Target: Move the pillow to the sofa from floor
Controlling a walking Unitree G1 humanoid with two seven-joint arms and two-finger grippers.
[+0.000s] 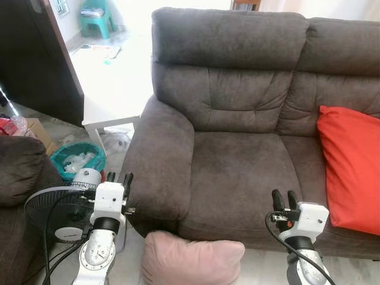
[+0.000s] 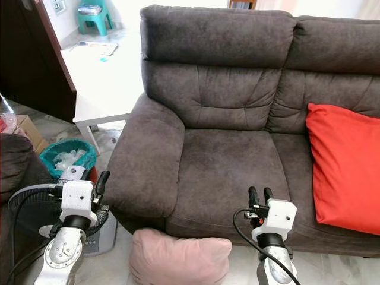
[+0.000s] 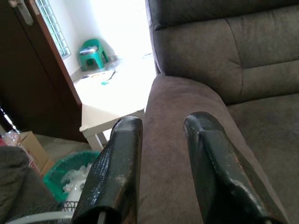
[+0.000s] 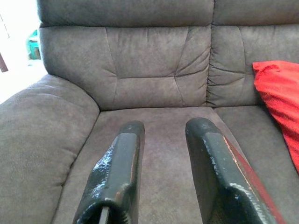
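A pale pink pillow (image 1: pixel 191 259) lies on the floor against the front of the dark grey sofa (image 1: pixel 237 160), below its left seat. My left gripper (image 1: pixel 119 177) is raised beside the sofa's left armrest (image 3: pixel 187 107), open and holding nothing. My right gripper (image 1: pixel 284 198) is up in front of the seat cushion (image 4: pixel 159 130), to the right of the pink pillow, also open with nothing in it. Both grippers hang above floor level and touch nothing.
A red pillow (image 1: pixel 350 166) leans on the sofa's right seat. A black fan (image 1: pixel 56 214) stands at my left, beside a green bin (image 1: pixel 77 159) and a white table (image 1: pixel 116 83). A second dark sofa arm (image 1: pixel 21 166) is at the far left.
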